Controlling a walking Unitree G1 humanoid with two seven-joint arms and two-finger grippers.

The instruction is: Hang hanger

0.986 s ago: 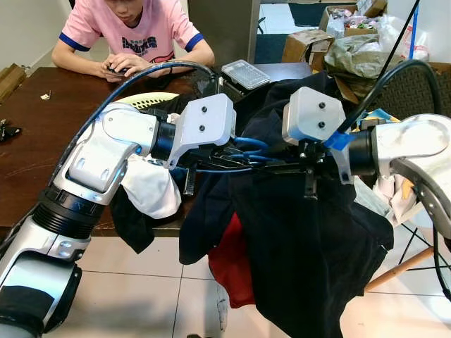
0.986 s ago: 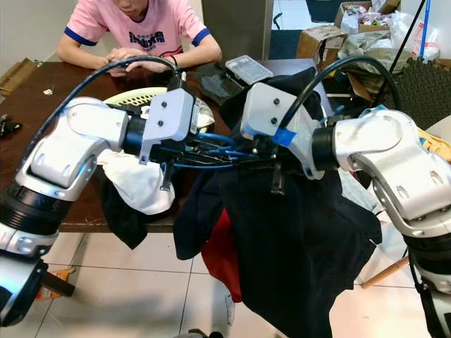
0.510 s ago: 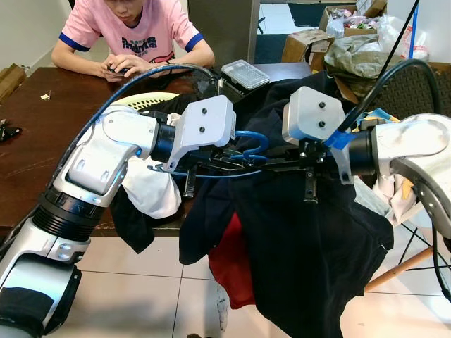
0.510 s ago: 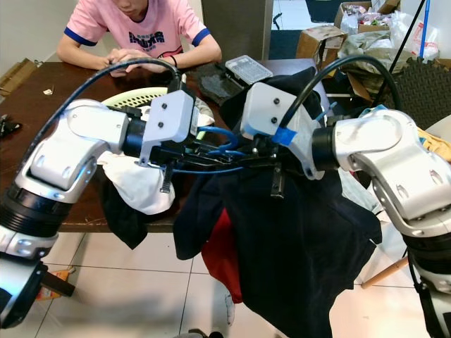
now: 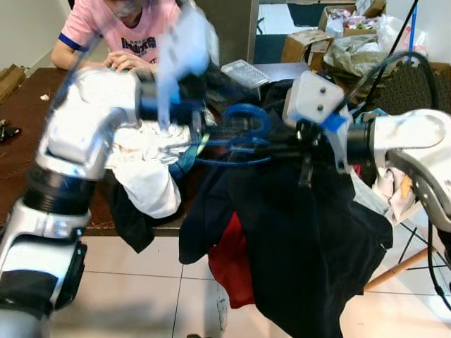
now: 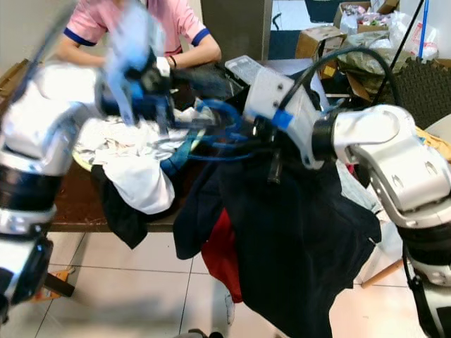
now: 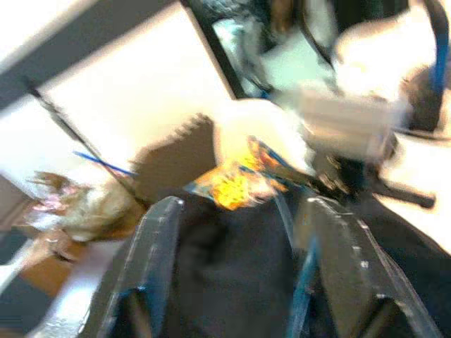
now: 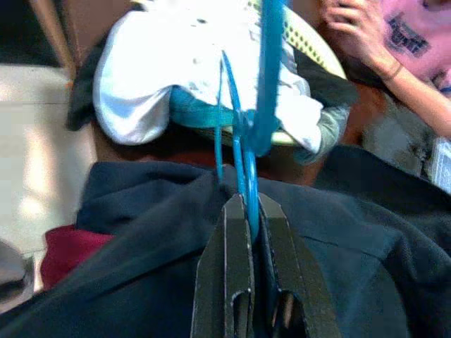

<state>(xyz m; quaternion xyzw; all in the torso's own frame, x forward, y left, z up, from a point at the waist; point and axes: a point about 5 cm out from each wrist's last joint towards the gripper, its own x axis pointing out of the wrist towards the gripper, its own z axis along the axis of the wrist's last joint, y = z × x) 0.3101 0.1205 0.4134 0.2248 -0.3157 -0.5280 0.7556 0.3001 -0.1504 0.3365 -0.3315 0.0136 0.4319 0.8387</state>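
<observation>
My right gripper [image 8: 248, 205] is shut on the thin blue hanger [image 5: 243, 134], above a dark navy garment [image 5: 303, 239] hanging down over the floor. The hanger's hook [image 5: 248, 118] points up, toward the table. In the right wrist view the blue wire [image 8: 246, 151] runs straight out from between the closed fingers. My left arm is raised and blurred at the left, and its gripper [image 7: 246, 232] is open, fingers [image 7: 158, 267] wide apart, with the dark garment beyond them.
A person in a pink shirt [image 5: 134, 28] sits at the brown table [image 5: 21, 141]. A pale basket of white clothes [image 5: 151, 144] stands on the table's near edge. A clear plastic box [image 5: 245, 72], boxes and bags [image 5: 352, 42] lie behind. A red cloth [image 5: 229, 267] hangs below.
My left arm has swung up, off the hanger, and is blurred with motion. The right gripper still holds the hanger, whose hook now stands higher.
</observation>
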